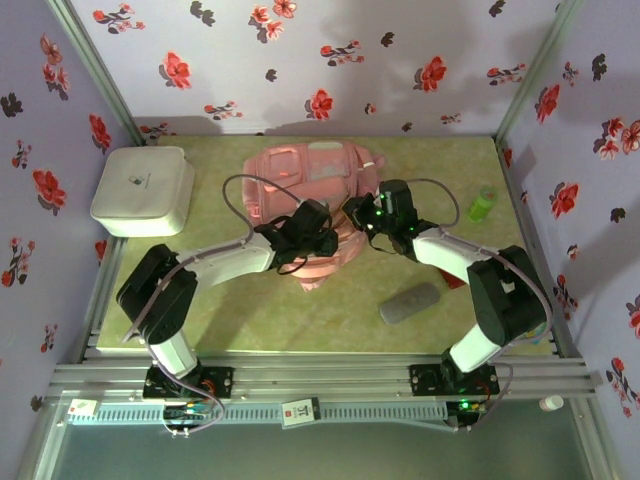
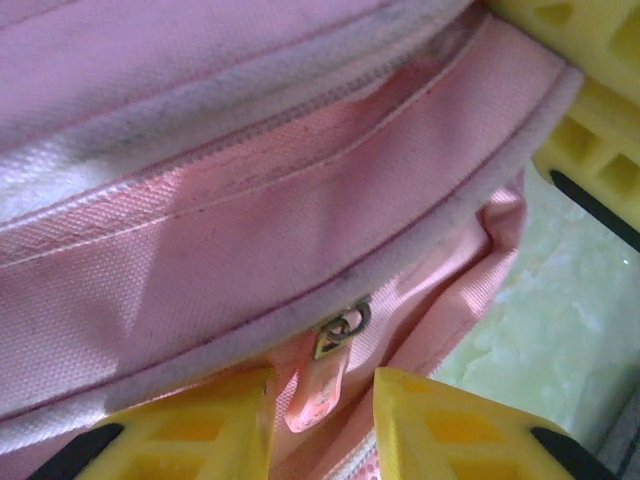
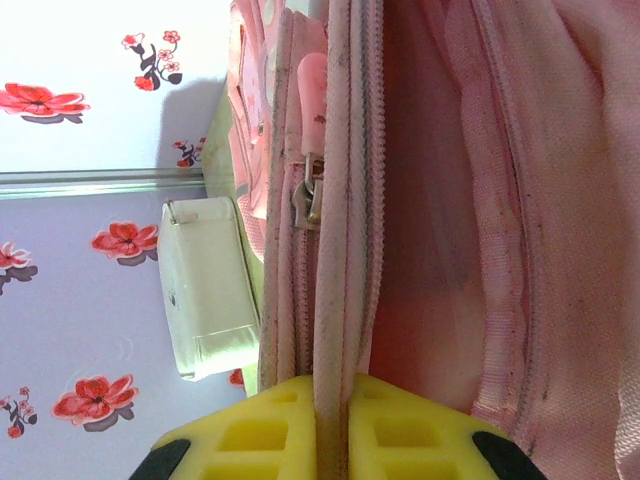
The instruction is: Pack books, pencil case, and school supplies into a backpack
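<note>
Top view: my left gripper and right gripper sit over the near end of the large pink fabric backpack, so the seam between them is hidden there (the wrist cameras give it better). The bag's inside is a dim pink fold and I cannot read any contents. There is a red sliver beside my right arm; I cannot tell what it is.

Around:
- White rounded box, far left, well apart from the bag.
- Small green object, far right.
- Grey soft tube-shaped pencil case, on the pale green table near my right arm. It lies diagonally, its far end toward the right.

The backpack lies mid-table toward the back wall. Its long axis runs away from my bases, and its near end is between my grippers.

Left: the yellow fingers stand a narrow gap apart. The pink zipper pull tab hangs in that gap below its metal slider, and I see no pinch on it.

Right: the yellow fingers are closed tight on the backpack's pale zipper edge, which runs straight up from them.
</note>
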{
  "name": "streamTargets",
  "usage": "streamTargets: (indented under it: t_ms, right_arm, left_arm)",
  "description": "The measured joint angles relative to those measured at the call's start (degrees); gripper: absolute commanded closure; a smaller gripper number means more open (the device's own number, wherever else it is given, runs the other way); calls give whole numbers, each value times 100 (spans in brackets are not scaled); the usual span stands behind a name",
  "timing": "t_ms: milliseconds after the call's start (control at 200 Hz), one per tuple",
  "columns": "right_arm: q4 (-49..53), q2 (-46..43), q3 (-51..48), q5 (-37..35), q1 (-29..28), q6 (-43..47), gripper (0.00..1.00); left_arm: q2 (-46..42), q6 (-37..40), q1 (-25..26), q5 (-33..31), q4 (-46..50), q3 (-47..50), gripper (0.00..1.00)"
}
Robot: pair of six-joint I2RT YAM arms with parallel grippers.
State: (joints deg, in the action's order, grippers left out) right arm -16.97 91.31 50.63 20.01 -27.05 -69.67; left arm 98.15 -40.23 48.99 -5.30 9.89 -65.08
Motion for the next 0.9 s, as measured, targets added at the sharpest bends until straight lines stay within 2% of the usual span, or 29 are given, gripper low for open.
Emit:
streamTargets:
  t_ms: [235,435,900]
  right_arm:
    - [-66,48,46,20,-2,0,87]
    - [-81,63,50,15,-13,2,87]
    - [52,63,61,-212,9,83,90]
  left_arm:
    - [57,-118,-20,-173,35,-72,89]
    - [50,-125,-22,-181,37,-90,100]
    - [-490,17,-238,-179,632,140,100]
